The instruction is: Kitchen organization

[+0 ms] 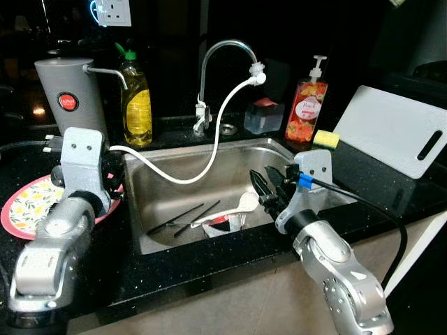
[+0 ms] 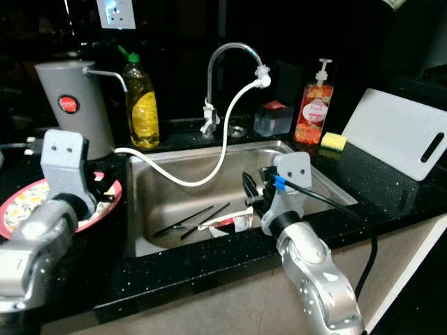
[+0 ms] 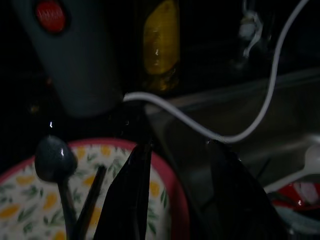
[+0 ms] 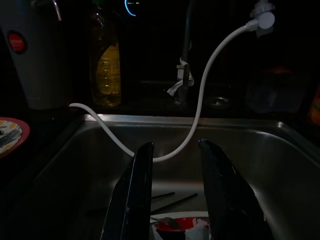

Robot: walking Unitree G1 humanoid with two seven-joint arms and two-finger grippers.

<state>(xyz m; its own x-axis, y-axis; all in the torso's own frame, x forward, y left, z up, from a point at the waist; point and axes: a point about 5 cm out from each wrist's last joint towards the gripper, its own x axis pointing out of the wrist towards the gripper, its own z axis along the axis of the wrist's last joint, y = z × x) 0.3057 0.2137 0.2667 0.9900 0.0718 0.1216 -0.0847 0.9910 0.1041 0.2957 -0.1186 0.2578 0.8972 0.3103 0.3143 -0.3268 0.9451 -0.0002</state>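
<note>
Black speckled counter (image 1: 174, 258) runs around a steel sink (image 1: 167, 181), with a dark wall behind. At the far left a flowered plate (image 1: 24, 202) with a red rim lies on the counter, a dark spoon (image 3: 52, 160) and a dark stick resting on it. The left gripper (image 3: 180, 195) hangs over the plate's sink-side edge, its fingers spread with nothing between them. Behind it stand a grey canister (image 1: 70, 98) and a yellow soap bottle (image 1: 136, 101). A white hose (image 1: 209, 150) droops from the faucet (image 1: 223, 56) into the basin.

On the sink floor lie black chopsticks (image 1: 185, 218), a white spoon (image 1: 241, 206) and a red dish (image 4: 180, 230). The right gripper (image 4: 172, 190) hovers over the basin, above and just in front of the red dish, fingers parted and empty.

The step in hand looks like clearing utensils out of the sink. Next, the right gripper probably must lower and close on the white spoon or a chopstick; both lie flat on steel, so the pinch needs care.

Further right sit a pump bottle (image 1: 305, 112), a yellow sponge (image 1: 325, 138) and a white cutting board (image 1: 394, 129).
</note>
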